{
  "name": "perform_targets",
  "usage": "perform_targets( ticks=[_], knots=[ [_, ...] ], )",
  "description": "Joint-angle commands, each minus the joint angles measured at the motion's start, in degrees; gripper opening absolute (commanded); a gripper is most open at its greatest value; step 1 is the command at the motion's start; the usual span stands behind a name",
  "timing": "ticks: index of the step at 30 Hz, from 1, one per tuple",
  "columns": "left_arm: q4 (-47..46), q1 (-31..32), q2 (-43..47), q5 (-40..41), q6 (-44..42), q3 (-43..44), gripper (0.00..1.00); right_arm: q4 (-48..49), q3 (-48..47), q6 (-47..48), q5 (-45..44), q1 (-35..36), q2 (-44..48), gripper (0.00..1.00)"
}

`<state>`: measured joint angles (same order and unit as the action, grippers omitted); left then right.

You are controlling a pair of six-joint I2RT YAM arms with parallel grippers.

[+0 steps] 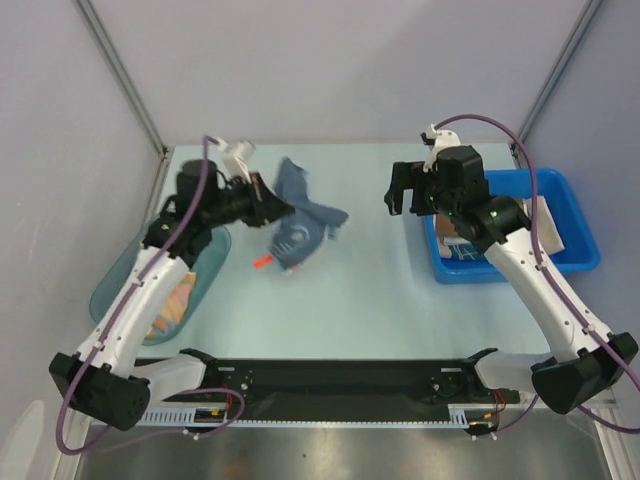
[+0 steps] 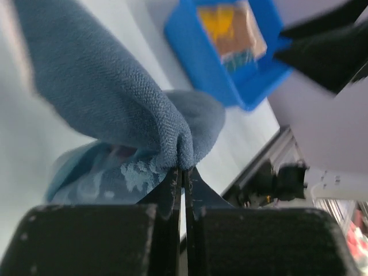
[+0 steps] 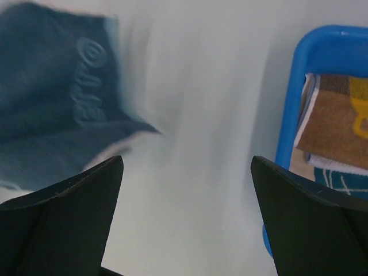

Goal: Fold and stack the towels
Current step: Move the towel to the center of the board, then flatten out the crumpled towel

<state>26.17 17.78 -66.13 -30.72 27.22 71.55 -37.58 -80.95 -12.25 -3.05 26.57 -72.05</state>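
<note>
You are working over the pale table (image 1: 370,290). The translucent teal tub (image 1: 115,285) is sitting at its left edge with an orange towel (image 1: 172,305) inside. The blue bin (image 1: 575,258) is sitting at the right, with a folded brown towel (image 3: 333,123) lying on top of its stack.

The teal-blue towel (image 1: 300,225) is hanging bunched over the middle-left of the table. You cannot tell whether its lower edge is touching the surface. Your left gripper (image 2: 183,172) is pinching one gathered fold of it, fingers pressed tight on the cloth. Your right gripper (image 3: 187,167) is hovering beside the bin, well apart from the towel, fingers spread wide and grasping nothing.

The step in hand looks like spreading the towel flat for folding. To do it well, you should be steering the right gripper toward a free corner rather than the bunched middle. Take a single layer there, and draw the two grips apart gently so the cloth is lying square, not twisted.
</note>
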Motion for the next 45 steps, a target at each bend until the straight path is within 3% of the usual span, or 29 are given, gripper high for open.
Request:
perform_targets(
  ticks=[1,4,6,10,13,14,17,19,22,28,31,35,45],
  knots=[
    [-5.9,6.1,1.8,3.8,4.1,-12.7,0.02,-2.6,3.9,-1.6,-5.0,0.5,-0.2,1.00],
    [-12.5,11.5,2.7,4.8,7.7,-29.2,0.05,-2.8,8.2,-1.5,-5.5,0.6,-0.1,1.00],
    [-12.6,14.5,3.4,8.9,10.0,-33.2,0.12,-2.3,8.9,-1.8,-3.7,0.8,-0.7,1.00],
    [-13.0,17.4,8.0,9.8,12.7,-40.9,0.21,-2.0,6.3,-2.8,-2.5,2.6,-4.2,0.95],
    [-11.2,18.5,11.5,9.1,13.1,-41.2,0.55,-2.6,6.0,-5.8,-2.8,4.3,-6.9,0.87],
    [-10.4,18.5,11.7,8.9,11.4,-40.5,0.58,-2.2,8.2,-7.8,-2.8,5.0,-7.2,0.85],
    [-4.1,18.4,9.2,16.5,6.3,-32.7,0.63,0.5,14.9,-12.2,-2.6,6.7,-6.2,0.75],
    [-2.6,17.6,3.1,22.1,1.9,-25.2,0.64,2.3,18.8,-17.4,-2.8,7.4,-3.7,0.66],
    [-1.7,15.2,-8.9,23.9,-2.8,-13.4,0.64,5.8,24.6,-21.1,-2.4,8.8,0.4,0.60],
    [-1.7,14.7,-35.1,20.4,-15.5,10.0,0.58,1.7,26.1,-21.7,-4.9,10.0,6.8,0.58],
    [0.5,14.7,-43.1,18.3,-19.7,19.0,0.54,1.3,27.1,-22.1,-4.7,10.0,10.4,0.56],
    [3.4,14.8,-54.0,16.7,-22.5,26.5,0.53,0.8,27.8,-21.7,-4.7,10.1,13.2,0.55],
    [0.8,15.2,-63.4,13.1,-22.0,30.8,0.51,1.3,30.6,-21.5,-6.3,10.1,15.6,0.52]
  ],
)
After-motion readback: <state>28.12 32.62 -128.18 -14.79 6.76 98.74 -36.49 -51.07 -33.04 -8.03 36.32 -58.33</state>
